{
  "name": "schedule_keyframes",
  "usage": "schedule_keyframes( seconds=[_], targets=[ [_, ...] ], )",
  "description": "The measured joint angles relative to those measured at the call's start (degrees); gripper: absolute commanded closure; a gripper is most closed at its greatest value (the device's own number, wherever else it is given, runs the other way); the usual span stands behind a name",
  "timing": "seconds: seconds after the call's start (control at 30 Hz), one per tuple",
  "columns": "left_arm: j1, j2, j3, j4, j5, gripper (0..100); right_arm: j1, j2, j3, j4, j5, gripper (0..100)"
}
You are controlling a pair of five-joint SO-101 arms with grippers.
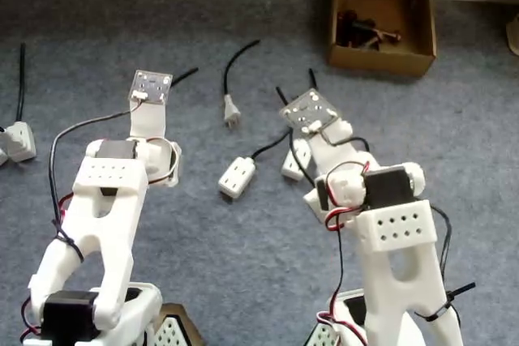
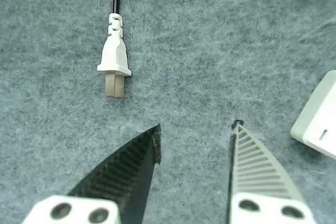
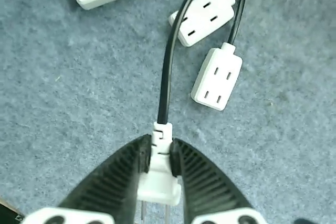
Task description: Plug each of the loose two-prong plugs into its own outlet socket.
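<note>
Right gripper (image 3: 160, 142) clamped on white two-prong plug (image 3: 159, 179): smooth moulded body, ribbed collar, black cord running straight ahead past gripper tips, two thin metal prongs aimed back toward wrist. Ahead of it, three white outlet sockets (image 3: 216, 80): blocky, rounded corners, slot faces up, lying on grey felt-like counter (image 3: 63, 87). Left gripper (image 2: 197, 127) open, ridged jaws spread, nothing between. Loose plug (image 2: 114, 56) lies flat ahead of it, off toward dark jaw's side. Long axis runs along gripper's reach, flat tan prongs facing gripper, cord leading away.
</note>
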State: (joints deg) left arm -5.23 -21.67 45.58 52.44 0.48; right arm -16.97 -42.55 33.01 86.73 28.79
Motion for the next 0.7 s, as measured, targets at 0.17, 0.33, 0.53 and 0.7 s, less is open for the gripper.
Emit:
schedule_keyframes(
  seconds=[0.17, 0.33, 0.53, 0.7],
  targets=[
    [0.0, 0.0, 0.0, 0.0, 0.0, 79, -0.2, -2.6, 2.9, -2.4, 0.0, 99.3],
    [0.0, 0.0, 0.0, 0.0, 0.0, 79, -2.0, -5.4, 9.3, -7.5, 0.0, 99.3],
    [0.5, 0.0, 1.1, -0.2, -0.2, 79, -6.5, -8.7, 16.1, -17.0, -4.2, 99.3],
    [1.1, 0.0, 1.1, -0.2, -3.2, 79, -10.3, -8.9, 19.7, -23.6, -7.7, 99.3]
  ],
)
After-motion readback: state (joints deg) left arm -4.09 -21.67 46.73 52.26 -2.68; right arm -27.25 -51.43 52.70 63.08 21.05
